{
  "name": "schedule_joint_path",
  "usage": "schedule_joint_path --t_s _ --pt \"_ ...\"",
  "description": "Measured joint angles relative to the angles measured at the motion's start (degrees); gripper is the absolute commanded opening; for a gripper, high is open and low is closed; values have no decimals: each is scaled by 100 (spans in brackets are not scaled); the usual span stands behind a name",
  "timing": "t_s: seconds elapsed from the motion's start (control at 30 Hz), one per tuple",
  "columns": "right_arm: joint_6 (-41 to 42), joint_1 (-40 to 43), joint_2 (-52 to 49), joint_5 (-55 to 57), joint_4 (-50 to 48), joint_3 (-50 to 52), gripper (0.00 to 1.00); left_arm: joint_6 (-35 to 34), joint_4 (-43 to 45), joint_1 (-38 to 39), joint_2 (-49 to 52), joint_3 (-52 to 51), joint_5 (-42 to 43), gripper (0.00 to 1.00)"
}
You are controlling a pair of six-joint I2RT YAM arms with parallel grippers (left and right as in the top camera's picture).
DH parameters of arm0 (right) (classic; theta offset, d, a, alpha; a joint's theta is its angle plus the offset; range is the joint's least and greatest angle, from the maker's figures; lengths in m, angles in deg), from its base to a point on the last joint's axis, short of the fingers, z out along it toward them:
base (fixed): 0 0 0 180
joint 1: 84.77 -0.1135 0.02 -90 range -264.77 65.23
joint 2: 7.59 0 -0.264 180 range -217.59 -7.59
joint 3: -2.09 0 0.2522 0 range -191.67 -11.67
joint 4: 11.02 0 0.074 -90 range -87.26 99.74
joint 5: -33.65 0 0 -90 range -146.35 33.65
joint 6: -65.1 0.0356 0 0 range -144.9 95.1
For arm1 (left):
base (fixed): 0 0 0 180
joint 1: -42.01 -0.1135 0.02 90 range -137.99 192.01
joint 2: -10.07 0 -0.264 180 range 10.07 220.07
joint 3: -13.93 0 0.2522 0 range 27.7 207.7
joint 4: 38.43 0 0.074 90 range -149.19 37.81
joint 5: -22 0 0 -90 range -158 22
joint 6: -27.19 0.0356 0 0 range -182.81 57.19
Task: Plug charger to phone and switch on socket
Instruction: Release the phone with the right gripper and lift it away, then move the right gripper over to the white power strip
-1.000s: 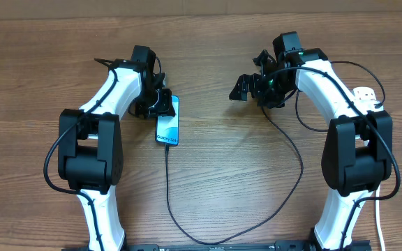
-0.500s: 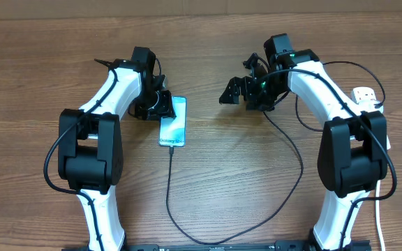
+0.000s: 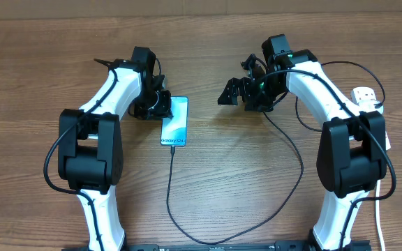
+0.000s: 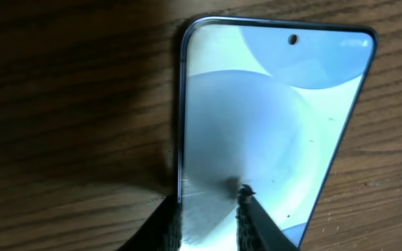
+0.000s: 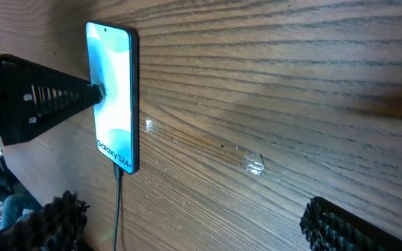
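The phone lies flat and face up on the wooden table, left of centre, its pale blue screen lit. The charger enters the phone's near end, runs toward the table's front edge, then loops right and back up under the right arm.

The left gripper is down on the phone. Its fingers are only slightly parted, one tip at the phone's long edge and the other on the glass, with nothing clamped between them. The right gripper hangs above bare wood well right of the phone, jaws spread wide and empty.

The socket sits at the far right, mostly hidden behind the right arm; its switches cannot be made out. Its white cord runs to the front edge.

The screen's near end reads "Galaxy S24+".
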Motion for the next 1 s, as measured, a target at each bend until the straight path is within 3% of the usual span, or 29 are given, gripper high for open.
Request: schedule_joint_path --t_s 0.1,0.13,0.2,0.27,0.37,0.4,0.53,0.63,0.7,0.77,0.83,1.0 --pt "4 2 0 48 20 0 78 -15 -2 0 0 0 -35 4" --pt "17 0 0 68 26 0 76 -11 -4 0 0 0 -44 4" --pt "11 0 0 116 52 0 76 -11 -7 -4 0 2 -44 4" --pt "7 2 0 149 68 0 88 -11 -37 -15 0 11 -37 7" --pt "20 28 52 175 173 0 91 -11 -249 -85 0 184 87 13" --pt "15 48 109 203 208 0 91 -13 -341 -94 0 273 122 16" --pt "-2 205 619 492 356 0 96 -39 -603 -138 0 708 221 47" --pt "-4 315 1185 868 507 -2 100 -22 -704 -157 -2 850 251 51" --pt "2 385 1550 1209 636 -35 100 -20 -756 -162 -2 855 249 61" --pt "2 448 1773 1526 726 -72 100 -35 -824 -166 -2 855 216 76" --pt "7 549 1926 1884 813 -107 100 -24 -898 -166 -2 857 136 100" --pt "507 986 1950 2643 1049 -109 100 -26 -1016 -166 -2 857 -133 100"
